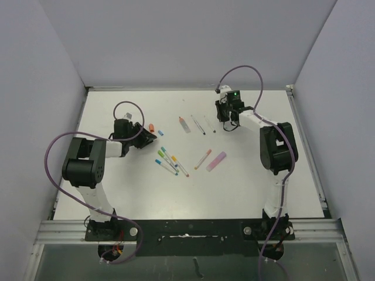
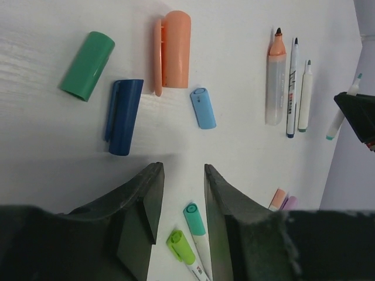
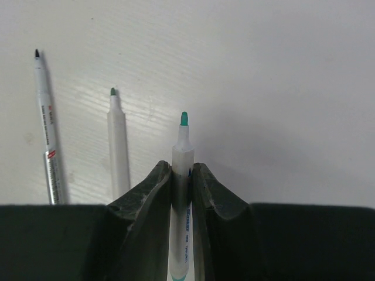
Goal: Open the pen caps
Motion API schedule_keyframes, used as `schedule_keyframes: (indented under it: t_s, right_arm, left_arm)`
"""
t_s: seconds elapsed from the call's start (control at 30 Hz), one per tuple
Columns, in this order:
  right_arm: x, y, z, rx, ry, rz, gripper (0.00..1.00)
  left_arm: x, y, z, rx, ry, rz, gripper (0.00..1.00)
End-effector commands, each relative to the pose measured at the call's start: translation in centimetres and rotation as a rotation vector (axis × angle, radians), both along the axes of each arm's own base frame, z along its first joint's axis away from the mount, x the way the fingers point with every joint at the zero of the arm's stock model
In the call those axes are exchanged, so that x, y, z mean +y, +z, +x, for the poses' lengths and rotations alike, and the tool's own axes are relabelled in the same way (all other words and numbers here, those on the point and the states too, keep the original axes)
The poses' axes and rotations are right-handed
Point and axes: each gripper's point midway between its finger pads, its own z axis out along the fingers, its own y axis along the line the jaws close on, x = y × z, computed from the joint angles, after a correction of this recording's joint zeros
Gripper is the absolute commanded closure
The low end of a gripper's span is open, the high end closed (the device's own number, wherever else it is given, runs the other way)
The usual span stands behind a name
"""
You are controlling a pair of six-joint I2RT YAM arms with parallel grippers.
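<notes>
Right gripper (image 3: 181, 174) clamped on uncapped teal-tipped pen (image 3: 183, 143).
Your left gripper (image 2: 183, 175) sits parted, empty, near four loose pen caps (image 2: 122, 117) on bench (image 2: 246, 146).

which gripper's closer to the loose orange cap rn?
Left. The left gripper is open, with the orange cap lying on the table just ahead of its fingertips. The right gripper is far across the table, shut on a teal-tipped pen.
</notes>
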Motion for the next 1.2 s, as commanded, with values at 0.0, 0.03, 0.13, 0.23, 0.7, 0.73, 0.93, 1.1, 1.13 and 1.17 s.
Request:
schedule_keyframes:
  t_s: [0.0, 0.03, 0.13, 0.23, 0.7, 0.73, 0.93, 1.1, 1.13, 1.17]
  right_arm:
    - [-0.3, 1.4, 2.3, -0.053, 0.006, -0.009, 1.0]
    - [-0.3, 1.0, 2.4, -0.046, 0.01, -0.01, 1.0]
    - [-0.1, -0.1, 2.7, -0.023, 0.016, -0.006, 1.0]
    - [0.3, -0.8, 2.7, -0.004, 0.017, 0.007, 0.99]
    - [1.6, -2.3, 2.4, 0.043, 0.023, 0.082, 0.59]
    - [1.6, -2.2, 2.4, 0.042, 0.021, 0.084, 0.56]
    - [1.0, 1.0, 2.9, -0.042, -0.017, 0.098, 0.47]
    - [1.3, 6.3, 2.0, -0.14, 0.003, 0.126, 0.31]
    - [1.5, 7.2, 1.5, -0.152, 0.016, 0.132, 0.28]
    - [1.9, 8.1, 0.8, -0.156, 0.034, 0.138, 0.25]
  left_arm:
    - [0.8, 2.5, 0.5, -0.069, 0.015, -0.009, 0.66]
    - [1.0, 3.3, 0.6, -0.086, 0.021, -0.011, 0.66]
    - [1.2, 6.5, 0.8, -0.174, 0.03, -0.025, 0.61]
    - [1.2, 8.8, 0.0, -0.248, 0.031, -0.047, 0.5]
    - [1.4, 14.4, -1.8, -0.378, 0.038, -0.071, 0.21]
    - [1.5, 14.5, -1.8, -0.381, 0.04, -0.071, 0.18]
    - [1.4, 14.9, -1.9, -0.397, 0.04, -0.089, 0.02]
    - [1.0, 15.4, -2.0, -0.418, 0.038, -0.127, 0.02]
    - [1.0, 15.5, -2.0, -0.419, 0.037, -0.129, 0.02]
    - [1.0, 15.6, -1.9, -0.421, 0.033, -0.129, 0.02]
